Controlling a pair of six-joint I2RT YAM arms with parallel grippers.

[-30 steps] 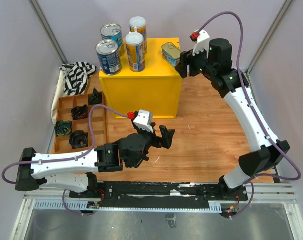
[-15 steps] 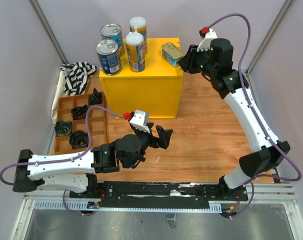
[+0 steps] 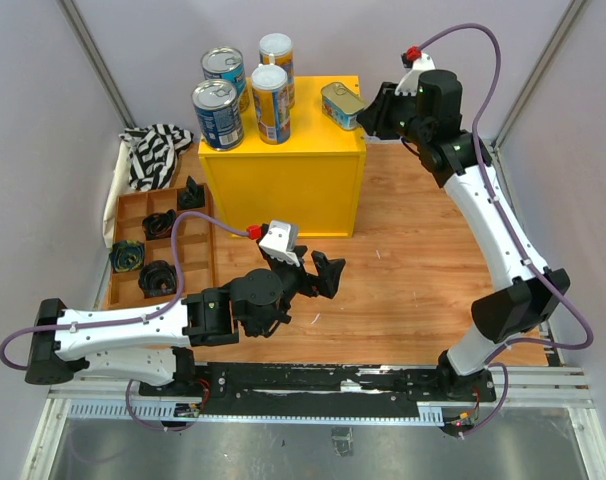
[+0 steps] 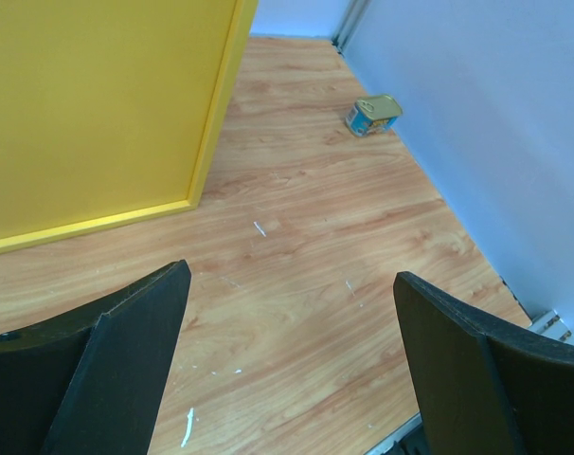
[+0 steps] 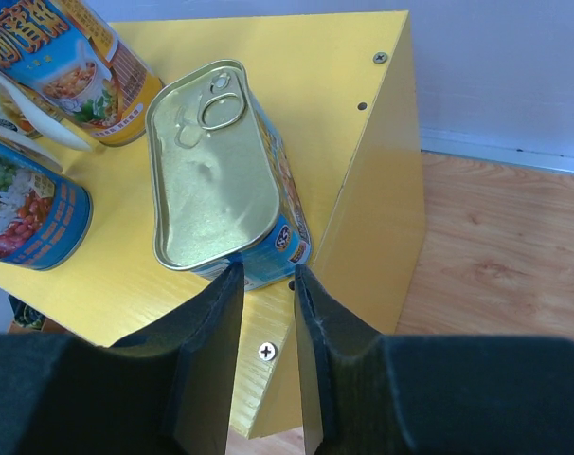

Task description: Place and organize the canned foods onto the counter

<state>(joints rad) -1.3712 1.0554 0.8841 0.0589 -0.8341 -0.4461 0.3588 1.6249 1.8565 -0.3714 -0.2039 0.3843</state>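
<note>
1 gold tin point(image 5: 216, 180) is lying flat on the counter point(image 5: 363, 104), pull-tab lid up, right by the near right corner. The right gripper point(image 5: 268, 318) sits at the tin's near end with its jaws pinched almost together. There's only a thin slit between them, and nothing in it except the counter's edge showing through. Can't tell if the tips actually touch the tin. Only the right wrist cam gives you that much; from the top it's just a black lump next to the tin.

4 more cans are up there too, all upright. The 2 blue cans point(image 3: 217, 113) are on the left side and the 2 slim cans point(image 3: 270, 103) are just right of them, well apart from the tin.

The 2nd tin point(image 4: 373, 114) only shows up in the left wrist cam. It's down on the floor point(image 4: 296, 313), close against the wall point(image 4: 457, 123), well past the counter's corner. I can't find it in the top view, since the right arm crosses that stretch of floor.

The left gripper point(image 4: 292, 275) is held high over the floor in front of the counter, jaws spread wide with nothing between them.

Off to the left of the counter there's a wooden tray point(image 3: 198, 262) with black bits point(image 3: 157, 277) in its compartments. A striped cloth point(image 3: 155, 155) is bunched up behind it.
</note>
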